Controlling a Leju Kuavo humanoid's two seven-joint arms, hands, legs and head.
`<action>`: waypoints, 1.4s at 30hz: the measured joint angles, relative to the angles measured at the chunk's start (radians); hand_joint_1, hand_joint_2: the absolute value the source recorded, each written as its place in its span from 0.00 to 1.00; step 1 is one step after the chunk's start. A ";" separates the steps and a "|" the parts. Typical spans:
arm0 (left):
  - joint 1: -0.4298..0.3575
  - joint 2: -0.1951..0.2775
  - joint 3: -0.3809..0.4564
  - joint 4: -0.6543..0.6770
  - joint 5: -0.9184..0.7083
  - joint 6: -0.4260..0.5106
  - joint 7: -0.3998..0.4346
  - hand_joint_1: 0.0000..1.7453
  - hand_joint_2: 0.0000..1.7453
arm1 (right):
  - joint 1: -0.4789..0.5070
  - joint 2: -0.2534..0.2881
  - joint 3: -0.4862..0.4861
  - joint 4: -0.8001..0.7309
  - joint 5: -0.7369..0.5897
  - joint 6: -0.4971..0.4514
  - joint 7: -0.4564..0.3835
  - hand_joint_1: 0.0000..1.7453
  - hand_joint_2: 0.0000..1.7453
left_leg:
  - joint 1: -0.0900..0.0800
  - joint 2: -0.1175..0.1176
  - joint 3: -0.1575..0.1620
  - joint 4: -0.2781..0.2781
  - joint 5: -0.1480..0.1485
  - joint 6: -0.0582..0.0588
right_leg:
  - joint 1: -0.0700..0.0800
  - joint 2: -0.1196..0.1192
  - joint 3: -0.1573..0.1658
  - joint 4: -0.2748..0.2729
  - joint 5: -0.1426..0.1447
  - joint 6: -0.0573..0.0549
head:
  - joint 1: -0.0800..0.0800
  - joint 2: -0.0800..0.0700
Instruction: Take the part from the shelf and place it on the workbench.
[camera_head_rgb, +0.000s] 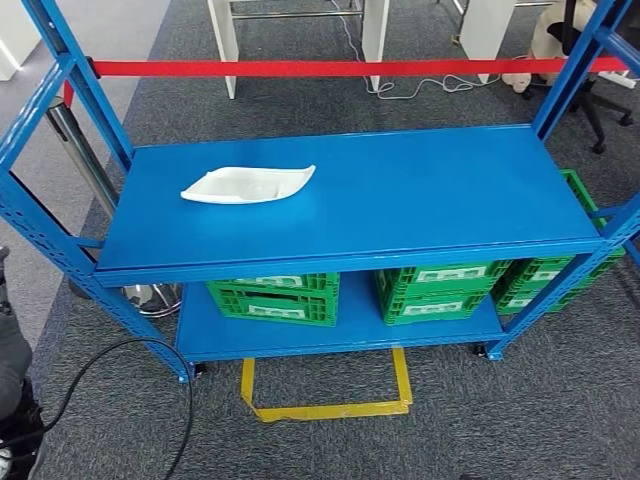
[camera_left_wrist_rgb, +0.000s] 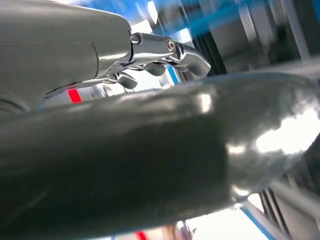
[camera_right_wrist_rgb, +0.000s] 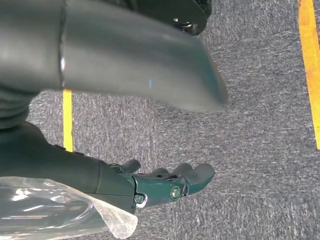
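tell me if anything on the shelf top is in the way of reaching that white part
Nothing visible is. The white part lies alone on the blue shelf top, open from the front edge. The red bar runs behind it.

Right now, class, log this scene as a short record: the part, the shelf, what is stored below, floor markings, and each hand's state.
part: white part lying flat on the top deck, towards its left end
shelf: blue metal shelf, red crossbar behind it
lower deck: green crates side by side
floor: yellow tape outline on grey carpet in front of the shelf
left hand: fingers apart, holding nothing
right hand: hanging over the carpet, holding nothing
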 joint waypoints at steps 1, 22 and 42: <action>0.002 0.014 -0.011 -0.008 -0.012 -0.031 0.011 0.00 0.00 | -0.001 0.000 -0.002 0.001 0.004 0.000 0.002 0.00 1.00 | 0.000 0.000 0.000 0.000 0.000 0.000 | 0.000 0.000 0.000 0.000 0.000 0.000 | 0.000 0.000; -0.156 0.167 -0.234 0.104 -0.488 0.037 0.201 0.00 0.00 | -0.024 0.008 -0.004 0.010 0.056 0.055 -0.073 0.00 0.00 | 0.000 0.002 0.000 0.001 0.001 0.001 | 0.000 0.003 -0.001 0.000 0.002 0.001 | 0.000 0.000; -0.577 0.212 -0.585 0.442 -1.079 0.263 0.428 0.00 0.00 | -0.067 0.021 0.015 0.012 0.055 0.285 -0.157 0.00 1.00 | 0.000 0.002 -0.002 0.004 0.004 0.001 | 0.000 0.003 -0.002 0.000 0.006 0.003 | 0.000 0.000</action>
